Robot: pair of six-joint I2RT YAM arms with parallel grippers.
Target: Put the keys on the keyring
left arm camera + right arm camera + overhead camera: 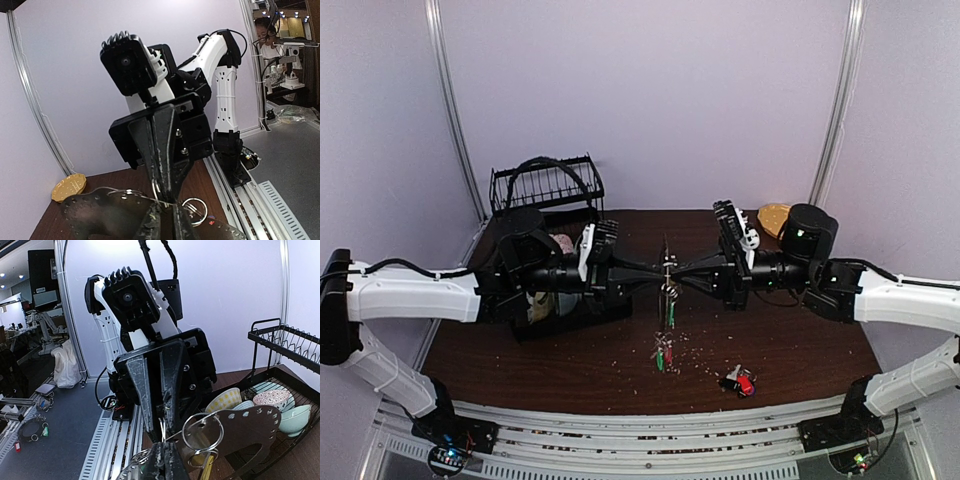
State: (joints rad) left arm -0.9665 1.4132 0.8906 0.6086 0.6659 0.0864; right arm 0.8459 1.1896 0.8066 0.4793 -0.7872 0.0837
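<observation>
The keyring [666, 258] is held edge-on in mid-air between both arms; its flat, dark plate shows in the left wrist view [112, 192]. My left gripper [654, 272] is shut at the keyring plate [167, 212]. My right gripper [682, 270] faces it, shut on a small metal ring. A key with a green tag [671, 314] hangs below the grip. A small split ring [202, 432] hangs beside the right fingers. Keys with green and red tags [663, 355] hang from the keyring, and keys with red and black tags [739, 381] lie on the table.
A black wire dish rack [545, 185] stands at the back left. A black tray with bowls [265, 402] is under the left arm. A round tan plate [773, 215] lies at the back right. Crumbs are scattered on the brown table [800, 350].
</observation>
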